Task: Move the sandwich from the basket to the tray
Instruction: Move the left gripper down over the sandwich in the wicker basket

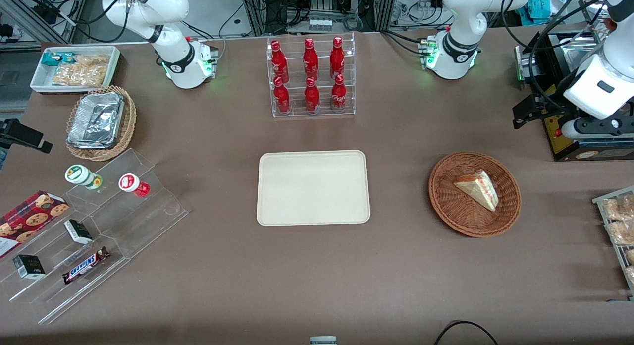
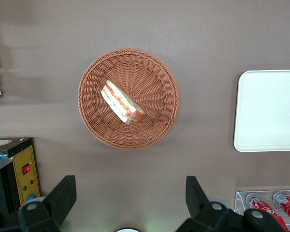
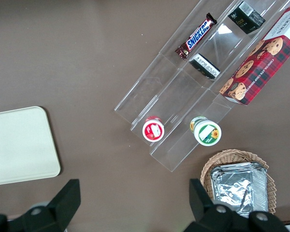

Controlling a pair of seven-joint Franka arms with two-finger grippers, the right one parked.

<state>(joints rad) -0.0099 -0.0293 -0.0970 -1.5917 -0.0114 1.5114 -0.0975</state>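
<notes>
The sandwich (image 1: 478, 186), a pale bread wedge with red and green filling, lies in the round reddish-brown wicker basket (image 1: 446, 206) toward the working arm's end of the table. The cream tray (image 1: 313, 187) lies flat and bare at the table's middle, beside the basket. My left gripper (image 1: 529, 112) hangs high above the table, farther from the front camera than the basket. In the left wrist view the gripper (image 2: 129, 183) is open and holds nothing, with the sandwich (image 2: 122, 102), the basket (image 2: 94, 128) and a part of the tray (image 2: 270, 111) below it.
A clear rack of red bottles (image 1: 312, 77) stands farther back than the tray. A black and yellow box (image 1: 564, 137) sits under my arm. Snack packets (image 1: 619, 221) lie at the working arm's edge. Acrylic steps (image 1: 99, 221), a foil basket (image 1: 101, 122) and a white bin (image 1: 74, 67) sit toward the parked arm's end.
</notes>
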